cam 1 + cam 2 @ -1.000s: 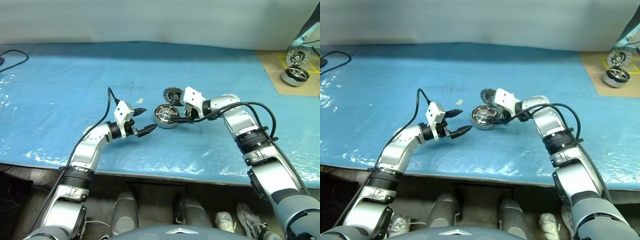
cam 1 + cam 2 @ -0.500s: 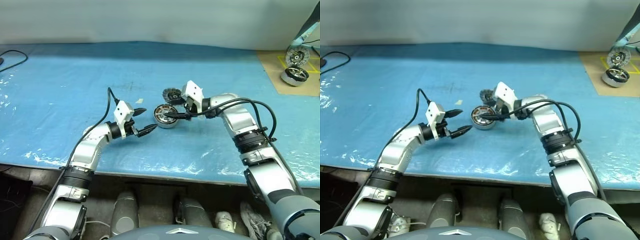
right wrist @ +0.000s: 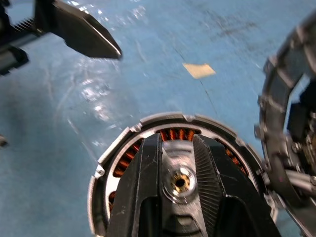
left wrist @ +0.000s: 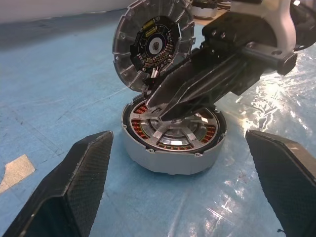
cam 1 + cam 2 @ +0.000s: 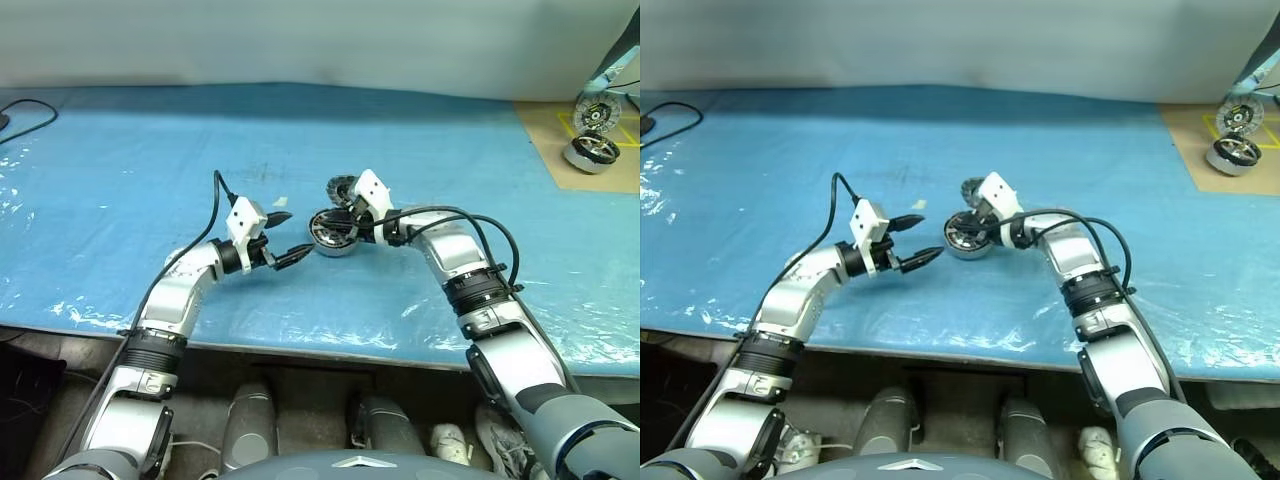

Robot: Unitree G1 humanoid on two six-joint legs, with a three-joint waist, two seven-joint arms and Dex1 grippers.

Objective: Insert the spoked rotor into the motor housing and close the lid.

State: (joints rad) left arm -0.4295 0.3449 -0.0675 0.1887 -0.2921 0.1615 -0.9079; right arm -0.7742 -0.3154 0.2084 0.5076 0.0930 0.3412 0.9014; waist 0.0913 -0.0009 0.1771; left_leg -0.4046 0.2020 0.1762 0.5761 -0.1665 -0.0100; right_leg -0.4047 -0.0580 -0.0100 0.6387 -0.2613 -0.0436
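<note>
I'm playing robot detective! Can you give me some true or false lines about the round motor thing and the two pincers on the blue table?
1. The lid stands open, tilted up behind the motor housing. True.
2. The spoked rotor lies far off on the blue sheet. False: it sits inside the housing.
3. The right pincer has its fingers on either side of the rotor's hub. True.
4. The left pincer is clamped on the lid. False: it is wide open, touching nothing.
5. Two shiny wheel-like motors sit at the far right. True.
</note>
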